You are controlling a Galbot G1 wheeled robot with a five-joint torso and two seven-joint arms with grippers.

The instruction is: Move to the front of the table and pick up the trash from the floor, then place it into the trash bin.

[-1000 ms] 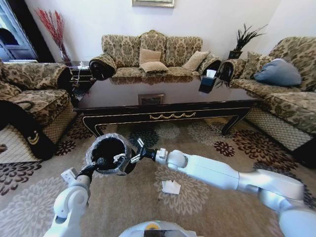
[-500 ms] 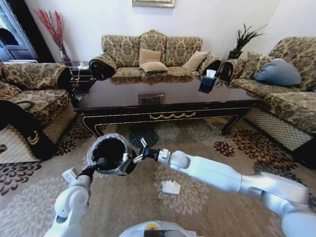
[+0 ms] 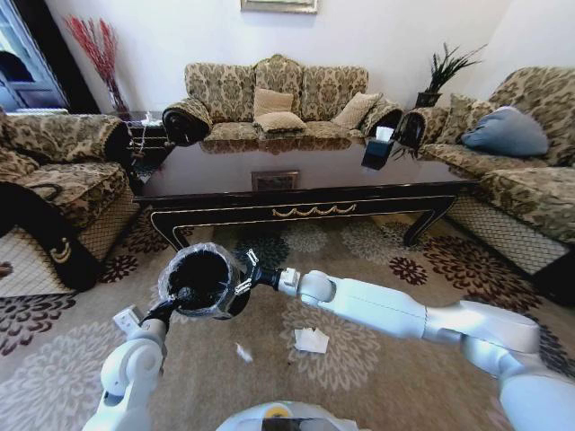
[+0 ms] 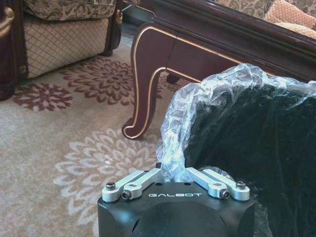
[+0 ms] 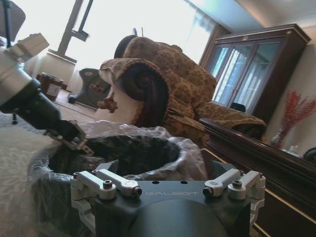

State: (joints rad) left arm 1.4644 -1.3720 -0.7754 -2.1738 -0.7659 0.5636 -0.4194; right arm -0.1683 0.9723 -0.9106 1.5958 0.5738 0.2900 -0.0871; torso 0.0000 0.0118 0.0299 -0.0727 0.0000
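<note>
— Any writing? 
— "GALBOT" on both wrist housings. 
— The jaws? 
— Left gripper (image 4: pixel 173 170) has its jaws clamped on the liner at the trash bin (image 3: pixel 199 278) rim, at the bin's seven o'clock. Right gripper (image 3: pixel 243 276) at its three o'clock: jaws spread, empty. 
— Around it? 
— A napkin (image 3: pixel 312 340) on the carpet and a scrap (image 3: pixel 243 353) in mid-air; the table (image 3: pixel 305 193) stands at twelve o'clock.

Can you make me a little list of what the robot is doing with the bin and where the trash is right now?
left gripper: fingers shut on the trash bin rim, holding it off the carpet
right gripper: fingers open at the bin's rim, holding nothing
napkin: flat on the carpet, below the right arm
small white scrap: in mid-air, left of the napkin
table: behind the bin
</note>
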